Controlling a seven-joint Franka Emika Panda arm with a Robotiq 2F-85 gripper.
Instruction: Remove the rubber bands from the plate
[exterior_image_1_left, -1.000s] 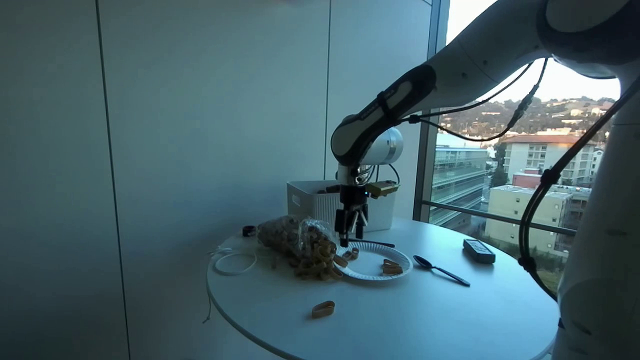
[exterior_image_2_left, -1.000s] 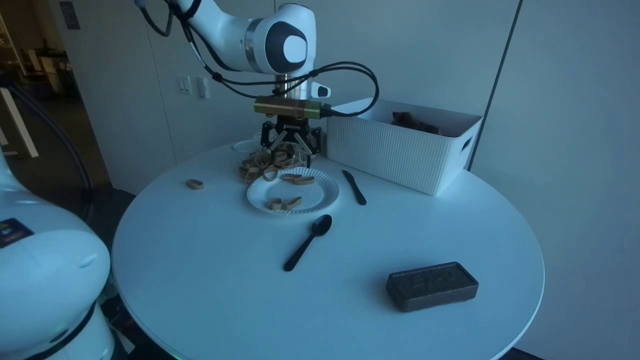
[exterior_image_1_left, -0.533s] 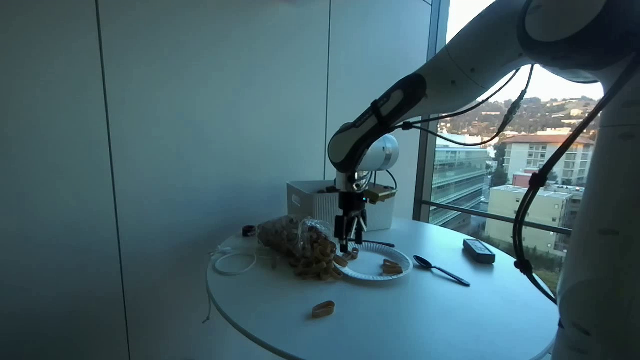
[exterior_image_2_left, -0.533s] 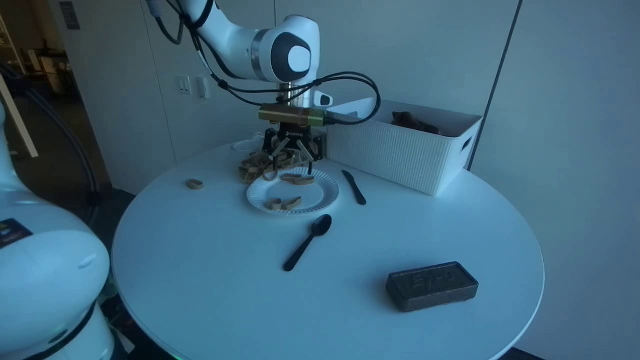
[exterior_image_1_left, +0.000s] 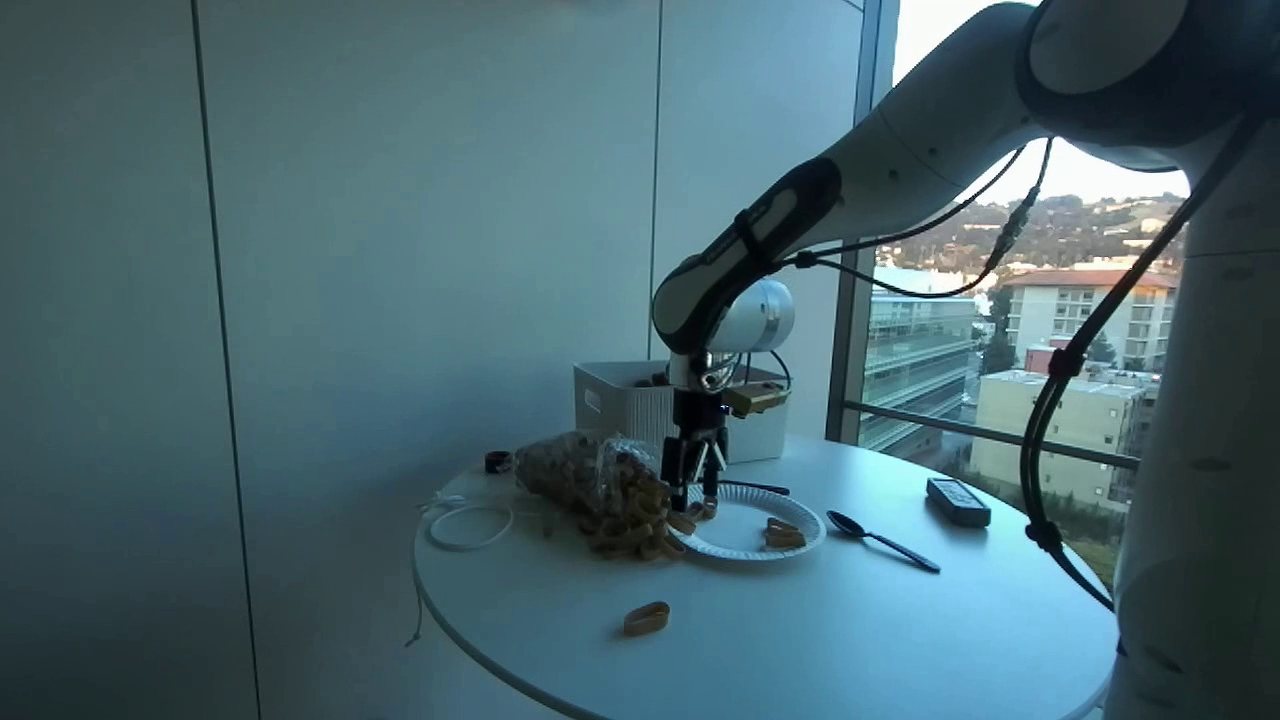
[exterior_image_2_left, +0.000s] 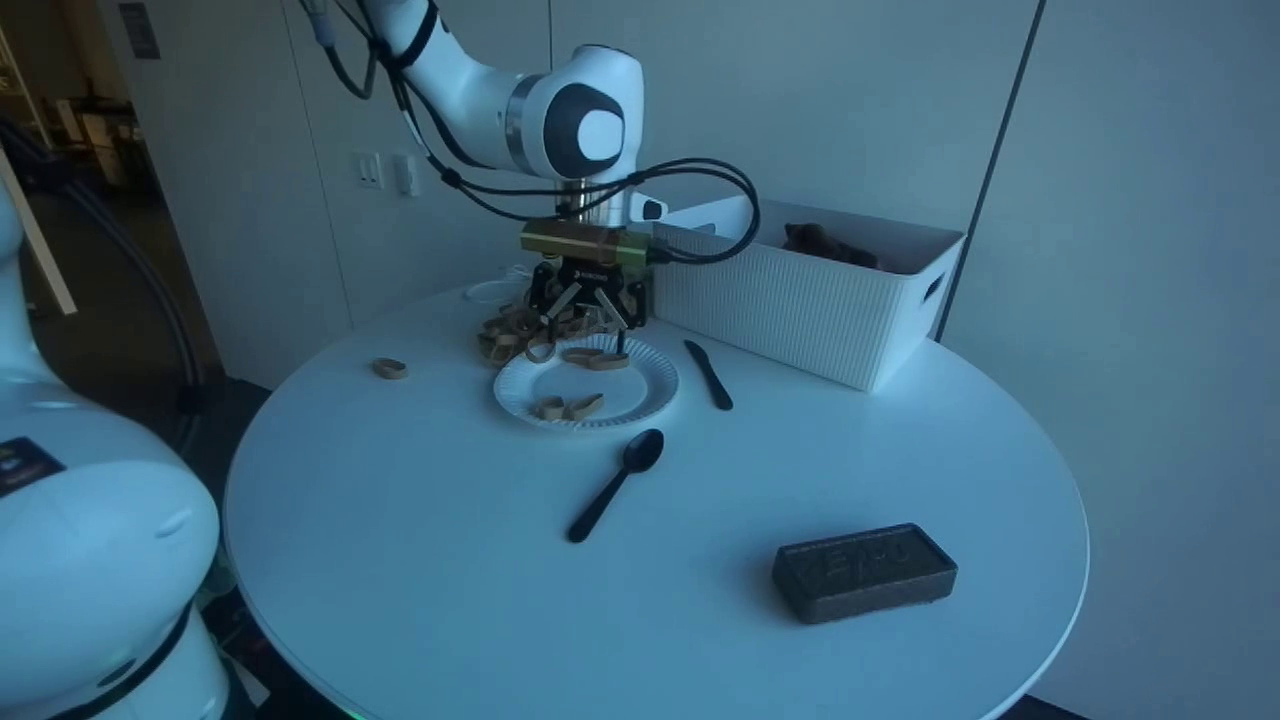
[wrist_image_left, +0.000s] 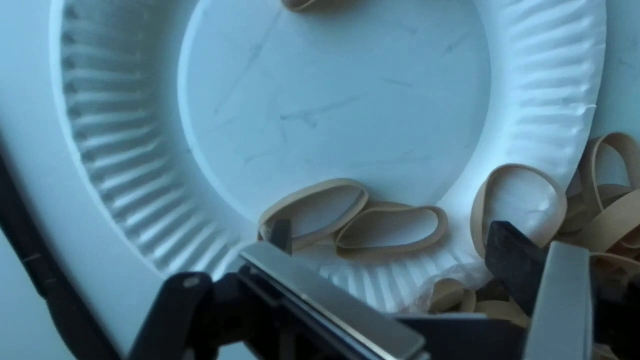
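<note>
The white paper plate (exterior_image_1_left: 742, 522) (exterior_image_2_left: 630, 398) (wrist_image_left: 325, 125) lies on the round table. Two tan rubber bands, one on the left (wrist_image_left: 312, 189) and one beside it (wrist_image_left: 387, 250), touch near the plate's edge in the wrist view. Another band (wrist_image_left: 478, 215) leans over the rim by the pile. Two more (exterior_image_2_left: 585, 407) (exterior_image_2_left: 548, 408) lie on the plate's opposite side. My gripper (exterior_image_1_left: 694, 498) (exterior_image_2_left: 585, 343) (wrist_image_left: 392, 235) is open, pointing down low over the plate's edge. Its fingertips flank the two touching bands with nothing gripped; whether a fingertip touches a band I cannot tell.
A clear bag spilling a pile of bands (exterior_image_1_left: 600, 500) (exterior_image_2_left: 510, 335) adjoins the plate. A white bin (exterior_image_1_left: 640, 420) (exterior_image_2_left: 760, 300) stands behind. A black knife (exterior_image_2_left: 710, 375), black spoon (exterior_image_2_left: 615, 485), dark eraser (exterior_image_2_left: 865, 572) and loose band (exterior_image_1_left: 646, 619) lie around.
My gripper has moved down toward the two touching bands, with a slight sideways shift. It stays open. The bands and plate have not visibly moved.
</note>
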